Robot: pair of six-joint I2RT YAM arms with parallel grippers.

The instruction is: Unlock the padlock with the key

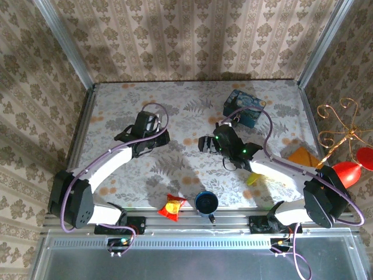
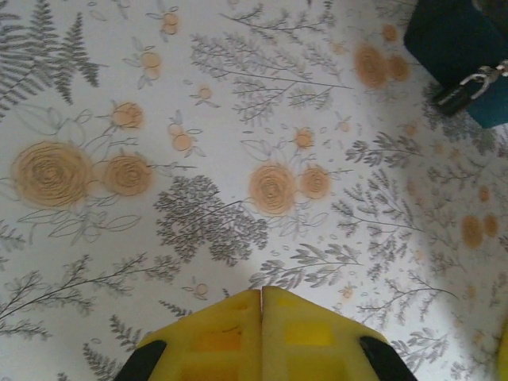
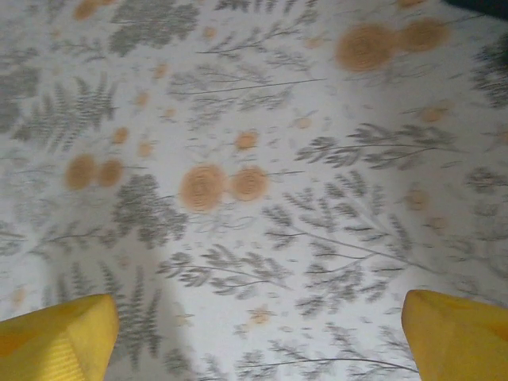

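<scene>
The padlock (image 2: 467, 89) is tiny and dark with a silvery shackle. It hangs by its shackle from the front of the blue painted tin (image 2: 454, 36), far to the upper right in the left wrist view. The key is out of view. My left gripper (image 2: 262, 292) (image 1: 149, 121) hovers over bare cloth at the table's left middle, its yellow pads pressed together with the key hidden between them. My right gripper (image 3: 255, 305) (image 1: 211, 135) is at the table's middle, just left of and nearer than the tin (image 1: 243, 108). It is open over the cloth, its yellow fingertips (image 3: 59, 337) wide apart with nothing between them.
A red and yellow snack bag (image 1: 172, 207) and a dark blue cup (image 1: 206, 202) sit at the near edge between the arm bases. An orange piece (image 1: 303, 156), a red object (image 1: 349, 171) and a gold wire stand (image 1: 341, 125) are at the right side.
</scene>
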